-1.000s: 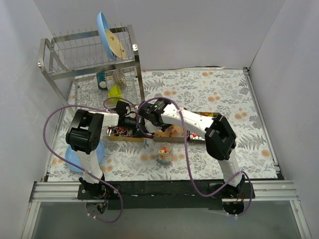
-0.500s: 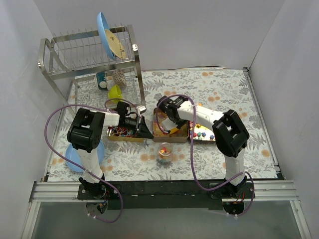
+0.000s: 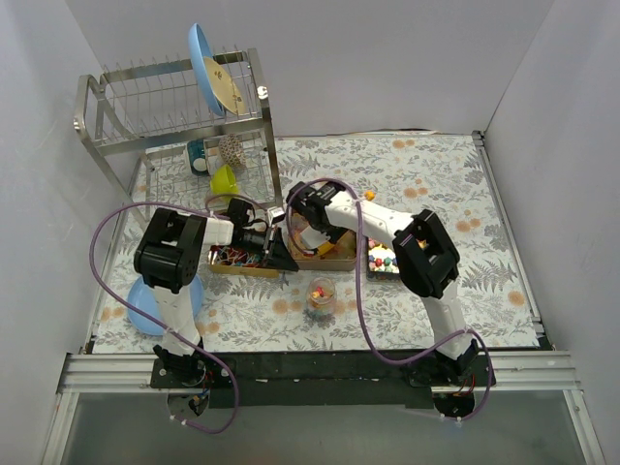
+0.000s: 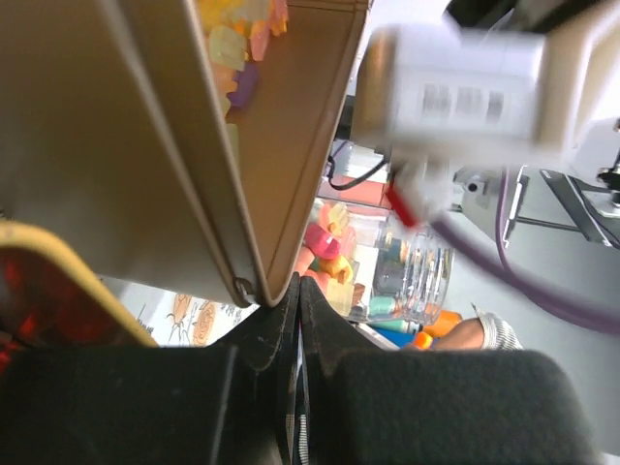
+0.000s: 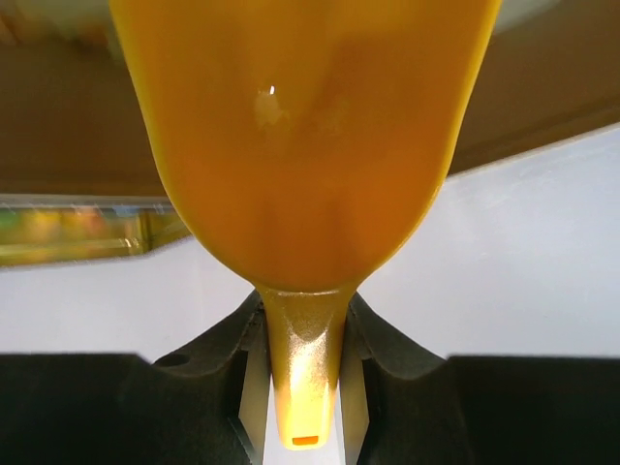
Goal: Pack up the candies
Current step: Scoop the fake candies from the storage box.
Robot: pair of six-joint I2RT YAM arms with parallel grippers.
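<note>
Nearest the arm bases, a small clear jar [image 3: 320, 300] stood upright on the patterned table [image 3: 436, 194], with a few mixed candies [image 3: 319, 291] inside; a blue dish [image 3: 140, 310] lay at the left arm's foot. Just beyond the jar, three gold trays sat in a row. The left tray [image 3: 225, 268] held red-blue-white wrapped candies [image 3: 235, 256], the middle tray [image 3: 329, 263] held pale orange pieces [image 3: 334, 254], and the right tray [image 3: 386, 275] held multicoloured nuggets [image 3: 383, 260]. The left gripper [image 4: 298, 291] lay low between the left and middle trays, its jaws pressed together, a tray corner right at their tips; whether it pinched the rim could not be told. The right gripper [image 5: 305, 329] hung over the middle tray, jaws narrowed around the handle of an orange scoop [image 5: 305, 145], bowl pointing away from the wrist. Farthest back on the left stood a wire dish rack [image 3: 174, 107] with a blue plate [image 3: 203, 58] upright in it.
</note>
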